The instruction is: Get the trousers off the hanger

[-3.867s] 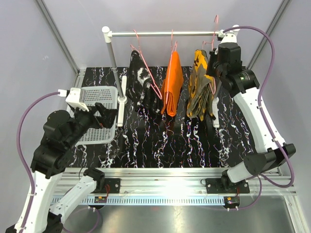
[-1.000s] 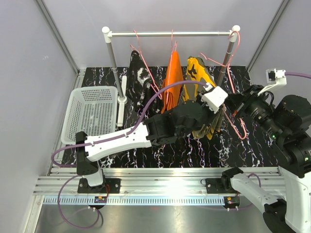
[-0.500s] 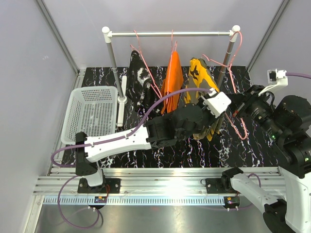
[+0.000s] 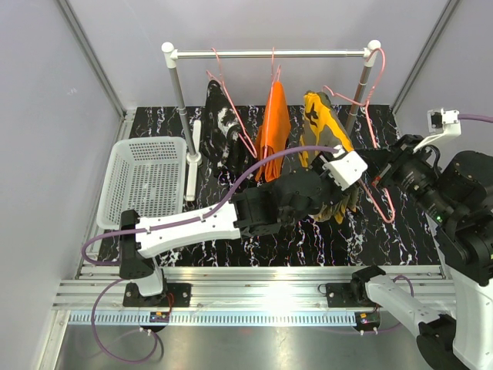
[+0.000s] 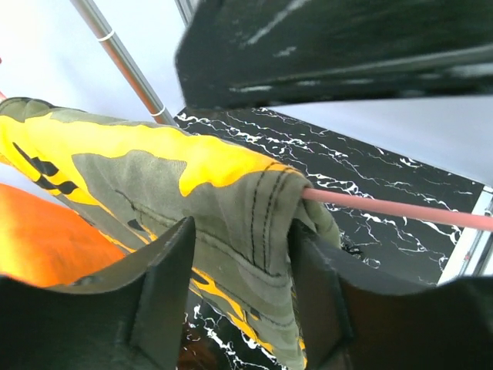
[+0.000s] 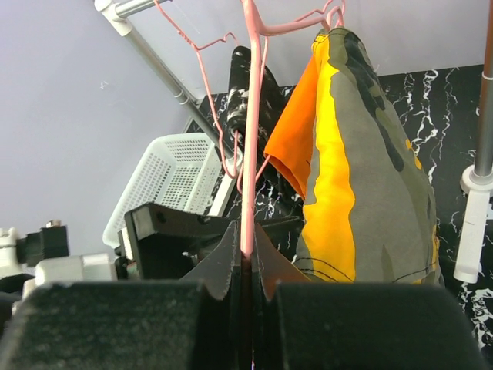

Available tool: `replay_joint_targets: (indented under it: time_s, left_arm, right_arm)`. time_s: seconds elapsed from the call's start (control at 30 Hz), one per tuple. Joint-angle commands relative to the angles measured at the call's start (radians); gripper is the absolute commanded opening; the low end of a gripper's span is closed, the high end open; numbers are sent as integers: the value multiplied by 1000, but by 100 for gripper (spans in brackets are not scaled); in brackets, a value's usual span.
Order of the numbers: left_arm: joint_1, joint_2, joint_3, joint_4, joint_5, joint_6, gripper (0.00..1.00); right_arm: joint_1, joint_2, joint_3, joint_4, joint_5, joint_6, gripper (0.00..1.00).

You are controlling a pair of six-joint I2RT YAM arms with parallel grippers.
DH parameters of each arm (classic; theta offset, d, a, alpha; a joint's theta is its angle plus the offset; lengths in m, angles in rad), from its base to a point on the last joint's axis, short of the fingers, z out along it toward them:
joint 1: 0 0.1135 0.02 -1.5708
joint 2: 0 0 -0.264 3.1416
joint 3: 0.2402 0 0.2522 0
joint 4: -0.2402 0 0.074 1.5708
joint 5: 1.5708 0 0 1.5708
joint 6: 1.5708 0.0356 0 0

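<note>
White mesh basket (image 4: pixel 148 182) sits on the table, left of the clothes rail (image 4: pixel 269 54) and just outside its left post. Under the rail, left to right:
- black trousers with white splashes (image 4: pixel 223 129), on a pink hanger
- plain orange trousers (image 4: pixel 273 127), mid-rail
- camouflage trousers (image 4: pixel 321 123), yellow-orange and olive, toward the rail's right post and folded over the bar of a pink wire hanger (image 6: pixel 249 154)

Left gripper (image 5: pixel 240 231) is at the camouflage pair's lower fold. Its fingers (image 5: pixel 163 297) are spread, one on each side of the cloth, and the fold fills the gap. Can't tell if they're pressing it. The hanger bar pokes out of the fold on the right.

Right gripper (image 6: pixel 246 258), right of the rail's right post, has its fingers pressed together, pinching that hanger's wire.
</note>
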Motion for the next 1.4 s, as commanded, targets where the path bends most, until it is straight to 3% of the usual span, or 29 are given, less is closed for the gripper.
replay_joint_targets:
  time_s: [0.0,0.03,0.13,0.17,0.43,0.47,0.53,0.83,1.07,1.13,1.3,1.37]
  left_arm:
    - [-1,2,34,67,-31,4,56]
    - [-1,14,41,67,-31,5,53]
    - [-1,25,60,62,-35,11,23]
    - [-1,25,60,61,-40,13,21]
    - [-1,-11,26,61,-47,21,23]
    - [-1,-9,31,55,-48,25,35]
    - [-1,-15,26,52,-48,28,40]
    - [-1,-37,-38,69,-61,45,36]
    - [-1,-12,-22,95,-80,57,42]
    - [-1,3,-8,104,-83,59,39]
    - [-1,29,46,150,-112,61,8]
    - [-3,26,51,216,-145,70,4]
  right_arm:
    - [0,-31,72,245,-62,9,0]
    - [-2,-35,73,246,-64,12,0]
    - [-2,-40,73,246,-59,12,0]
    - [-2,-41,78,243,-56,9,0]
    - [0,-41,81,231,-22,-11,0]
    - [0,-41,81,231,-18,-14,0]
    - [-2,-35,92,219,8,-29,0]
    - [-2,-15,142,196,27,-54,0]
    - [-2,-24,135,219,-50,-17,0]
    - [0,-29,133,226,-73,-3,0]
    - [0,-35,115,232,-102,15,0]
    - [-2,-43,96,237,-101,20,0]
